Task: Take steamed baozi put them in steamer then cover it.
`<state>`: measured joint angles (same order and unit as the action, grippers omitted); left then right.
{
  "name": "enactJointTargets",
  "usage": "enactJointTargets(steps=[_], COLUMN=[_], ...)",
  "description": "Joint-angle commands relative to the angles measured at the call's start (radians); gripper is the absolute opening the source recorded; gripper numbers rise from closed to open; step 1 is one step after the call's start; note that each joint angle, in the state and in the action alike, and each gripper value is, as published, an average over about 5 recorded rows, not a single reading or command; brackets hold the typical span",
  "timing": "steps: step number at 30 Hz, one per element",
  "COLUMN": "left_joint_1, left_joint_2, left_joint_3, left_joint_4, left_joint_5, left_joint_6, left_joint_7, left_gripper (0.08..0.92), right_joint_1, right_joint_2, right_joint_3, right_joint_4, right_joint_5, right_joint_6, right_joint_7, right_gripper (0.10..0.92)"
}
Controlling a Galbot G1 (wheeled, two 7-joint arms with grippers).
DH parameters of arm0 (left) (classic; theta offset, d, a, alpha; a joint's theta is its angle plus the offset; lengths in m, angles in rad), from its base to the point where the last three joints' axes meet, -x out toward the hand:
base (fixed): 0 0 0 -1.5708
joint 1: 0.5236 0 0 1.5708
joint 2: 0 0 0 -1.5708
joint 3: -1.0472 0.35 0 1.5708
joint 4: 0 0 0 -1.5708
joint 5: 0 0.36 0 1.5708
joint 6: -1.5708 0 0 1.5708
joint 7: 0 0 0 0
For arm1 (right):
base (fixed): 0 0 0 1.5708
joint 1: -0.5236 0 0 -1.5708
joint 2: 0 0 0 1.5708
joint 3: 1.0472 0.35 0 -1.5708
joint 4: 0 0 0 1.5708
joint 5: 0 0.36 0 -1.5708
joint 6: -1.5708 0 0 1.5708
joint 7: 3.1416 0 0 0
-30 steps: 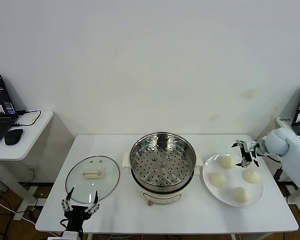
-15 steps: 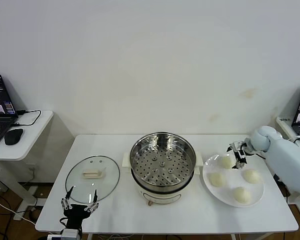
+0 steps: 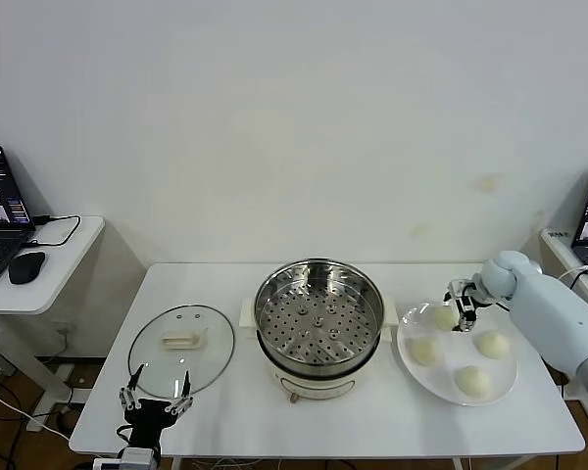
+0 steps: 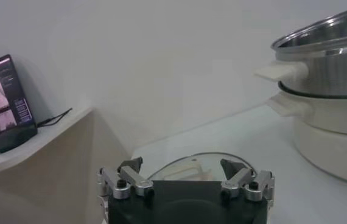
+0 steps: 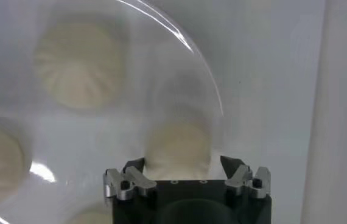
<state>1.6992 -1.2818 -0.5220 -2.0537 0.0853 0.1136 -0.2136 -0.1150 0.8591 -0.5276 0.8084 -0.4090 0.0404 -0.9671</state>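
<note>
The right gripper [image 3: 463,312] hangs over the back of the white plate [image 3: 409,360], its fingers [image 5: 126,178] spread apart with one steamed baozi [image 3: 443,317] between and just beyond their tips, not yet pinched. Three more baozi lie on the same plate: one [image 3: 426,351] toward the steamer, one [image 3: 491,344] on the outer side, and one [image 3: 472,381] at the front.

The steamer [image 3: 318,323] stands mid-surface with its perforated tray [image 3: 319,318] bare. Its glass lid [image 3: 181,350] lies flat on the white surface [image 3: 372,421], just ahead of the parked left gripper [image 3: 157,400], whose fingers [image 4: 129,176] are released.
</note>
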Motion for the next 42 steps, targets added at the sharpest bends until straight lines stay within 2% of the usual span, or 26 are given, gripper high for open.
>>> enactJointTargets(steps=[1, 6, 17, 22, 30, 36, 42], left_joint_1=[0.0, 0.001, 0.004, 0.006, 0.001, 0.002, 0.008], left_joint_2=[0.0, 0.0, 0.0, 0.007, 0.018, 0.03, 0.036], left_joint_3=[0.0, 0.001, 0.0, 0.001, 0.018, 0.022, 0.002], left_joint_4=[0.0, -0.001, -0.01, -0.012, -0.007, -0.007, -0.024], left_joint_5=[0.001, 0.001, 0.001, -0.011, -0.043, -0.069, -0.171], left_joint_6=[-0.001, -0.001, -0.001, -0.001, -0.011, -0.047, -0.046], left_joint_7=[0.0, 0.0, -0.001, 0.0, 0.004, 0.009, 0.012], left_gripper=[0.823, 0.823, 0.823, 0.823, 0.823, 0.823, 0.823], right_joint_1=[0.006, 0.005, 0.02, 0.118, 0.503, 0.794, 0.887], right_joint_2=[0.013, 0.015, -0.032, -0.15, -0.29, -0.202, -0.028], right_joint_3=[0.0, -0.001, -0.027, -0.122, -0.409, -0.641, -0.744], right_joint_4=[-0.024, -0.017, 0.046, 0.198, 0.417, 0.478, 0.518], right_joint_5=[-0.009, -0.006, 0.029, 0.15, 0.413, 0.6, 0.745], right_joint_6=[0.0, 0.001, 0.003, -0.02, -0.061, -0.061, -0.026], right_joint_7=[0.008, 0.007, -0.005, -0.03, -0.054, -0.043, 0.011], right_gripper=[0.699, 0.634, 0.611, 0.611, 0.611, 0.611, 0.615])
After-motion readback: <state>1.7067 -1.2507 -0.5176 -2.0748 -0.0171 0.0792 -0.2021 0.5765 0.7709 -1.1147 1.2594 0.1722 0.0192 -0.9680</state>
